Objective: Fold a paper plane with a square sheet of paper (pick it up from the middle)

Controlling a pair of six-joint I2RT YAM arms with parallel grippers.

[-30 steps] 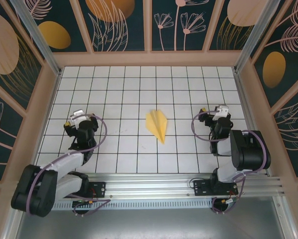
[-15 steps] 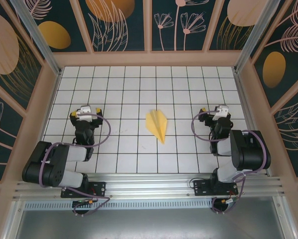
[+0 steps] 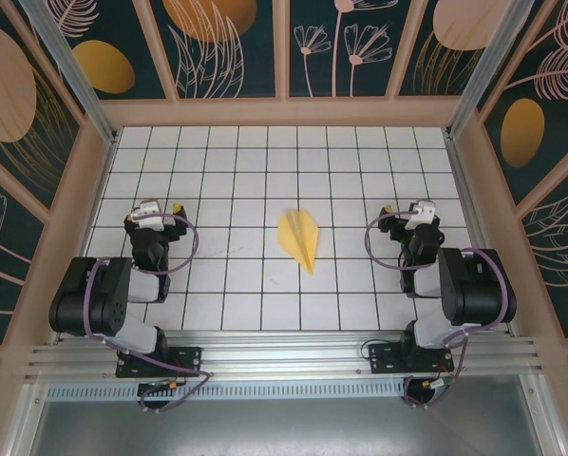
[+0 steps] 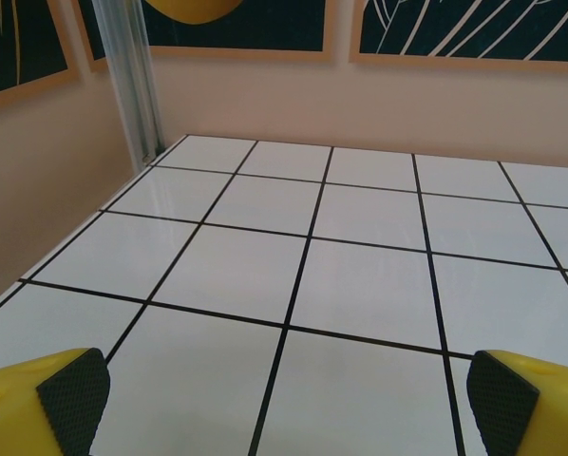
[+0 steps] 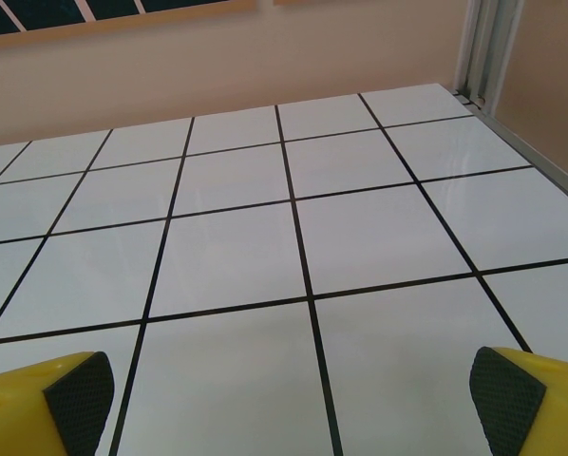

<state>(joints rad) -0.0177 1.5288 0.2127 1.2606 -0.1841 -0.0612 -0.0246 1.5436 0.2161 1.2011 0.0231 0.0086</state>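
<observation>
The paper plane (image 3: 300,238), a slim yellow dart with a centre crease, lies flat in the middle of the white grid table (image 3: 265,171), its tip toward the near edge. My left gripper (image 3: 153,211) hovers at the left, several tiles from the plane. In the left wrist view the left gripper (image 4: 289,399) is open, its black pads (image 4: 73,397) wide apart over bare tile. At the right, my right gripper (image 3: 419,215) sits about three tiles from the plane. The right gripper (image 5: 293,394) is open too, nothing between its pads (image 5: 505,394).
Peach walls with dark floral panels (image 3: 236,47) enclose the table on three sides. An aluminium post (image 4: 132,85) stands in the far left corner, another post (image 5: 483,47) in the far right. The arms' mounting rail (image 3: 284,356) runs along the near edge.
The left arm has folded back: its elbow swung up and slightly right, toward the far side, and the gripper shifted slightly toward the far left. The right arm and the plane stayed still.
</observation>
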